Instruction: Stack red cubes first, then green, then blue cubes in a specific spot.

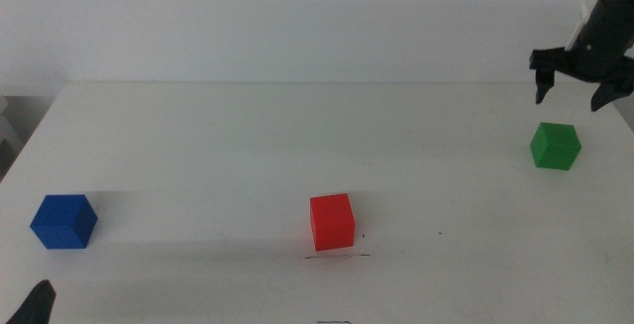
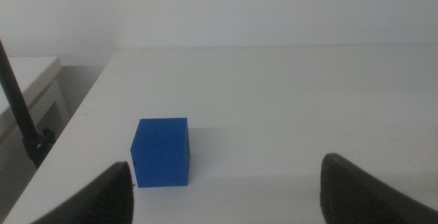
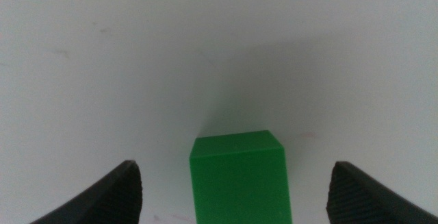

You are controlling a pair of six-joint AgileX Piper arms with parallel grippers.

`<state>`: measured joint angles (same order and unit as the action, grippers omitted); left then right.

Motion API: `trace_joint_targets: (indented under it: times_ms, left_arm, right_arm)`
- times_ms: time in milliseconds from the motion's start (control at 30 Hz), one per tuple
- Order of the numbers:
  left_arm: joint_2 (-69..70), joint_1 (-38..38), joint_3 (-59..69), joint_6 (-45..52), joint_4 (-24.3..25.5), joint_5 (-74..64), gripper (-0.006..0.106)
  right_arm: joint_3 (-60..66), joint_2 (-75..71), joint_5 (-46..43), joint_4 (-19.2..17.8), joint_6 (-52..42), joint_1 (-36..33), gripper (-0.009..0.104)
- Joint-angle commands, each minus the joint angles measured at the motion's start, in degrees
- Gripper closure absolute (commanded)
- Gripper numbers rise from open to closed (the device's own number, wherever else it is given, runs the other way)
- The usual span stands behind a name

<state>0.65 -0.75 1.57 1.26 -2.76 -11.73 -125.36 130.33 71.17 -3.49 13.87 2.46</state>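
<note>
Three matte solid cubes are seen on the plain white table [image 1: 198, 136], one per colour. Nearest: left gripper [image 2: 226, 190], jaws wide, empty, blue cube [image 1: 63, 221] just ahead. Red cube [image 1: 332, 221] sits by a thin wavy line [image 1: 337, 257]. Farthest: green cube [image 1: 555, 146] below right gripper [image 1: 573, 84], spread wide.

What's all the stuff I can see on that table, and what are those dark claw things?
small solid red cube: one, red, front centre, at the faint wavy line
small solid green cube: one, green, far right
small solid blue cube: one, blue, near left
white table: one, white, under everything
right gripper: one, dark, open, above and behind the green cube
left gripper: one, dark, open, waiting near the blue cube
</note>
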Motion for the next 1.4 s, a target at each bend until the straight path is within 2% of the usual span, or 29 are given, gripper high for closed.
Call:
trace_joint_targets:
  times_ms: [0, 767, 800, 833, 867, 933, 1367]
  left_arm:
    - [1.51, -0.12, -1.25, -0.44, -0.46, 4.5, 0.007]
    - [1.51, -0.12, -1.25, -0.44, -0.46, 4.5, 0.007]
    - [1.51, -0.12, -1.25, -0.44, -0.46, 4.5, 0.007]
    - [1.51, -0.12, -1.25, -0.44, -0.46, 4.5, 0.007]
    - [1.51, -0.12, -1.25, -0.44, -0.46, 4.5, 0.007]
    - [1.51, -0.12, -1.25, -0.44, -0.46, 4.5, 0.007]
    - [1.51, -0.12, -1.25, -0.44, -0.46, 4.5, 0.007]
  right_arm:
    - [-1.73, -2.85, 2.97, -0.69, -0.78, 0.33, 0.008]
    - [-1.67, 1.73, 3.03, -0.24, -1.87, 0.33, 0.008]
    - [-1.67, 1.73, 3.03, -0.24, -1.87, 0.33, 0.011]
    - [-1.67, 1.73, 3.07, -0.24, -2.06, 0.33, 0.019]
    - [-1.67, 1.73, 3.07, 0.81, -2.59, 0.33, 0.032]
    - [-1.67, 1.73, 3.07, 1.96, -3.26, 0.33, 0.037]
    - [3.18, 1.73, 3.07, 2.15, -3.34, 0.33, 0.039]
